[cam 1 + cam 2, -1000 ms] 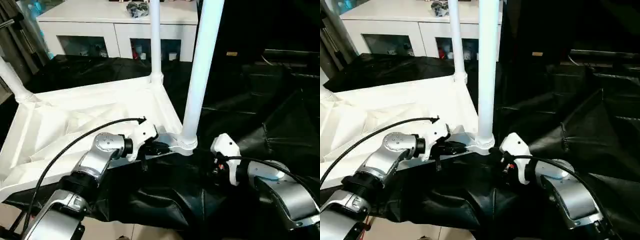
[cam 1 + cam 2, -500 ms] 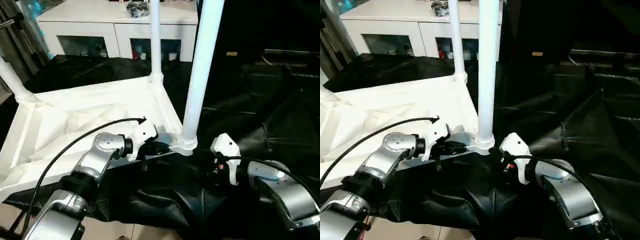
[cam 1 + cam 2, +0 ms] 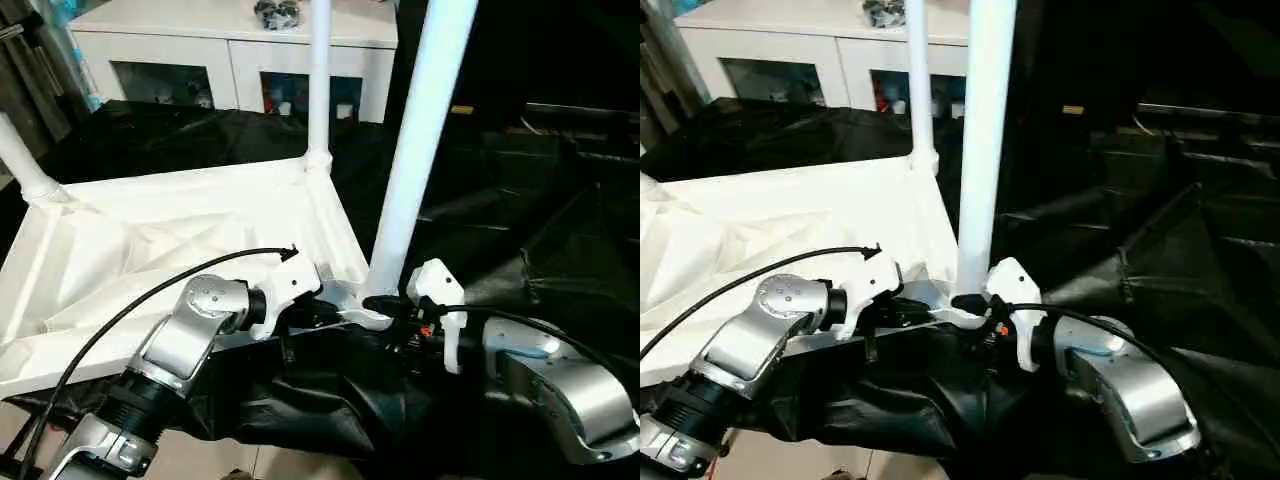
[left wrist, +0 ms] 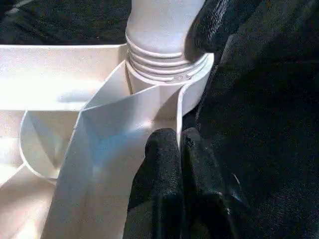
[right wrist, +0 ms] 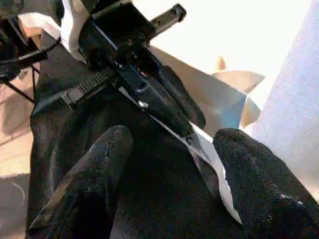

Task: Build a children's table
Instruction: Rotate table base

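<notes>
a: nearest the robot, on the black cloth [image 3: 330, 400], what do the grippers do?

b: the left gripper [image 3: 322, 312] has its two fingers pressed together on the thin near edge wall of the upturned tabletop [image 3: 150, 240], just beside the near right corner socket [image 3: 362, 310]. the left wrist view shows it best: both black fingers [image 4: 164, 164] pinch the white wall between them, something the head views leave too small to read.

a: and the right gripper?

b: the right gripper [image 3: 395, 315] has its jaws apart. in the right wrist view its two fingers [image 5: 89, 174] stand wide, with the tabletop's edge and the left gripper between them and the near leg at the side. in the left wrist view one of its fingertips [image 4: 214, 25] lies against the base of the near leg [image 3: 420, 130]. i cannot tell whether the other fingertip touches the leg.

a: where is the table itself?

b: the tabletop lies ribbed side up on the black cloth. the near leg stands upright in the near right socket, its ringed collar seated in the socket in the left wrist view. farther back a second leg [image 3: 319, 80] stands in the far right corner, and a third leg [image 3: 20, 160] leans up from the far left corner. beyond them is a white cabinet [image 3: 230, 50] with glass doors.
</notes>
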